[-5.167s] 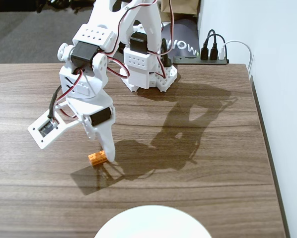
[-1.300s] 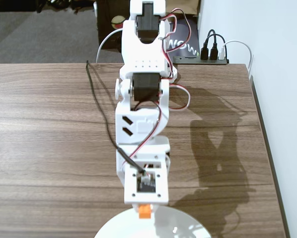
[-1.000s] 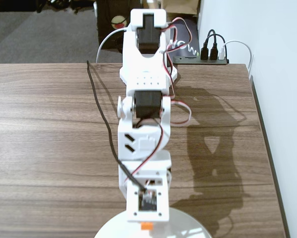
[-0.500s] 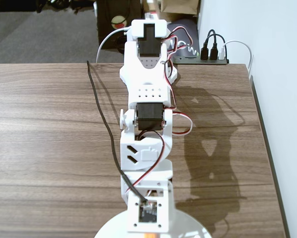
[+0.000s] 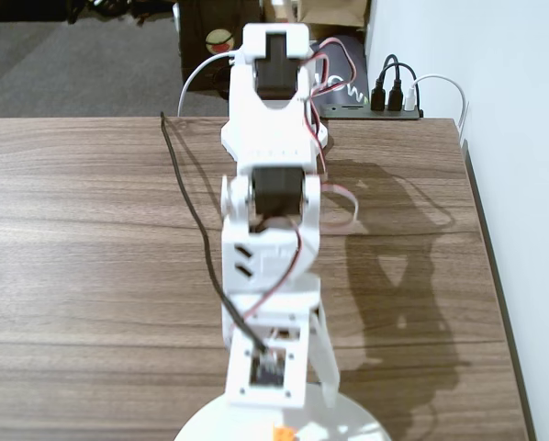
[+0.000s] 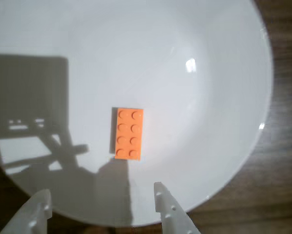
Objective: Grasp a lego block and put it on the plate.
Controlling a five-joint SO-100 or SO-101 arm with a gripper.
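Observation:
In the wrist view the orange lego block (image 6: 129, 133) lies flat, studs up, near the middle of the white plate (image 6: 204, 92). My gripper (image 6: 100, 191) hangs above the plate's near rim, open, with nothing between its fingers and the block lying apart, beyond the tips. In the fixed view the arm (image 5: 267, 266) reaches toward the bottom edge. There a small part of the lego block (image 5: 281, 432) shows on the plate (image 5: 199, 424) just below the wrist camera mount. One finger (image 5: 326, 372) sticks out to the right.
The plate is cut off by the bottom edge of the fixed view. A black cable (image 5: 190, 220) runs along the wooden table (image 5: 82, 239) left of the arm. A power strip with plugs (image 5: 394, 99) sits at the back right. The table's right edge (image 5: 487, 266) meets a white wall.
The gripper has opened, one finger swinging out to the right. The lego block it carried over from the table now lies loose on the plate.

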